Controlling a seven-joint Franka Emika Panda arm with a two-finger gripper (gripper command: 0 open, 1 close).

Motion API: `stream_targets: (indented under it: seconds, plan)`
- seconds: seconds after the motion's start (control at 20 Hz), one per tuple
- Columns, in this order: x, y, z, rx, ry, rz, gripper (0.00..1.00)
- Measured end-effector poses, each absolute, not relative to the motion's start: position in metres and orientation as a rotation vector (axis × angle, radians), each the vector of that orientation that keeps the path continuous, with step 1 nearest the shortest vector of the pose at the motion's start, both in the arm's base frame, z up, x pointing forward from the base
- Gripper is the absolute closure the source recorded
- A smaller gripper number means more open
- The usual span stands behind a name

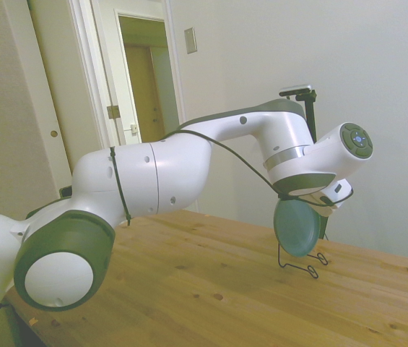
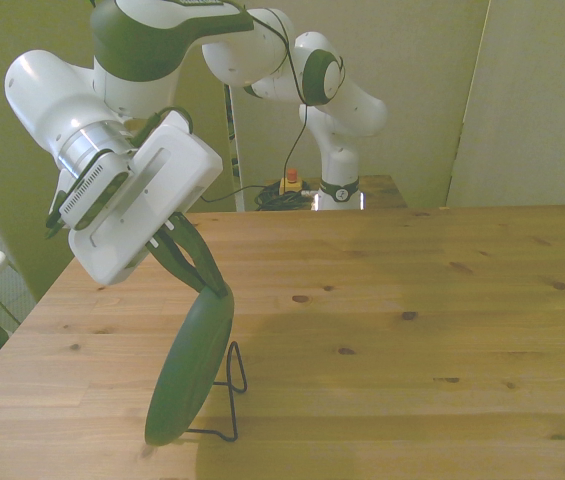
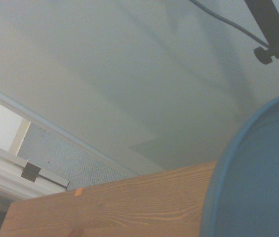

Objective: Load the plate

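Plate (image 2: 190, 368) held on edge, tilted, over the thin black wire stand (image 2: 224, 400) near the table (image 2: 412, 330) corner at the front view's left. Gripper (image 2: 212, 282) closed on the plate's upper rim. In the side view the wrist hides the fingers; whether the lower rim touches the stand is unclear. The wrist view cuts the plate to one blurred arc.

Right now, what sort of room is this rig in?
Probably an ordinary indoor room used as a robot lab: a white arm at a wooden table, plain white walls and an open doorway.
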State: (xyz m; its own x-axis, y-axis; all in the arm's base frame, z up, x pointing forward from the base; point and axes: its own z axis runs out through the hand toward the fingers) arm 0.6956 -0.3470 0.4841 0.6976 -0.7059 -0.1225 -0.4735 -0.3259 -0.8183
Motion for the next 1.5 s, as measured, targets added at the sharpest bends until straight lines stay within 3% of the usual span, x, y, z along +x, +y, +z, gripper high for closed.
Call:
stream_targets:
  seconds: [1.05, 1.1, 1.5]
  plan:
    - [0.697, -0.350, 0.465, -1.968, 0.914, -0.280, 1.00]
    - [0.697, -0.350, 0.464, -1.971, 0.916, -0.280, 0.00]
    - [0.697, -0.351, 0.463, -1.974, 0.918, -0.278, 0.00]
